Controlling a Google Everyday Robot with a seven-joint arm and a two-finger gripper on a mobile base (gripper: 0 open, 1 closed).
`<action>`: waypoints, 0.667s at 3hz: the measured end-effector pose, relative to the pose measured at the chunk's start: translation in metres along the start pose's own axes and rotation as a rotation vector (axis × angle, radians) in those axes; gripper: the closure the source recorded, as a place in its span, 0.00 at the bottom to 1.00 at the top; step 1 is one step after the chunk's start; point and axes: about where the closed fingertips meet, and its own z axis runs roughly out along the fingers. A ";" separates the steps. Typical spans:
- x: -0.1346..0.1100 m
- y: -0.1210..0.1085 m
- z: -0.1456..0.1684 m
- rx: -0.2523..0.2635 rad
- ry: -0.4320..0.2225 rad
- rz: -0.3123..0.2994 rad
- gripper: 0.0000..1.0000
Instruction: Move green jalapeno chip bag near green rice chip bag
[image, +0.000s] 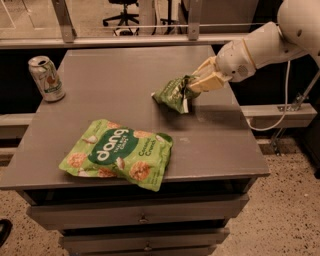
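Note:
The green jalapeno chip bag (172, 94), small, dark green and crinkly with a white edge, hangs in my gripper (196, 84) just above the grey table (220, 145), right of the table's middle. The gripper is shut on the bag's right end, and the arm reaches in from the right. The green rice chip bag (119, 153), large and light green with "dang" in a dark oval, lies flat near the table's front left edge. The small bag is behind and to the right of it, a short gap apart.
A soda can (46, 78) stands upright at the table's left edge. Drawers (142, 216) sit under the tabletop. A rail (150, 40) runs behind the table. A cable (285, 100) hangs at the right.

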 end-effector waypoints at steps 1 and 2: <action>0.014 0.040 -0.019 -0.154 -0.015 -0.101 0.64; 0.004 0.075 -0.034 -0.240 -0.047 -0.188 0.32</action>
